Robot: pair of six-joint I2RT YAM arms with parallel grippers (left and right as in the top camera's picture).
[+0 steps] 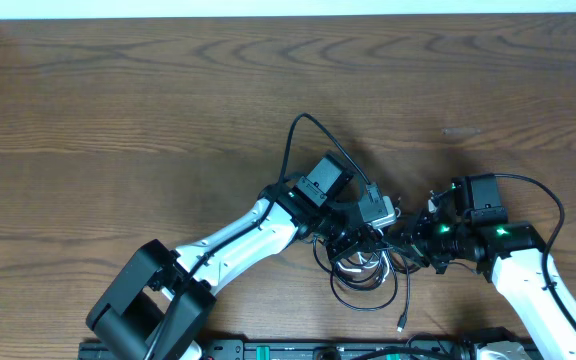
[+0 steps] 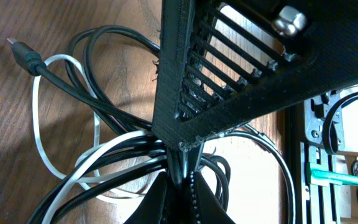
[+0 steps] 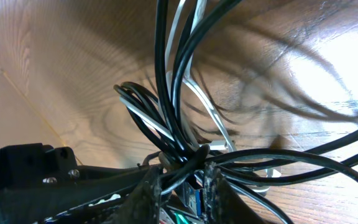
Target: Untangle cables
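Note:
The cables (image 1: 368, 285) lie in a knotted bunch near the table's front edge, between my two grippers, with one black plug (image 1: 401, 324) trailing toward the front. My left gripper (image 1: 353, 240) comes in from the left. In its wrist view, the left gripper (image 2: 184, 190) is shut on black strands of the cables (image 2: 98, 106). A white cable (image 2: 39, 124) loops to the left there, beside a black plug (image 2: 22, 53). My right gripper (image 1: 416, 238) faces it from the right. Seen from its own wrist, the right gripper (image 3: 184, 186) is shut on the cables (image 3: 166, 81), black and white strands rising from between its fingers.
A black ribbed part of the right gripper (image 2: 229, 74) hangs close over the left jaws. The left arm (image 3: 30, 174) fills the lower left of the right wrist view. A black rail (image 1: 318, 350) runs along the table's front edge. Wood table (image 1: 118, 100) stretches back and left.

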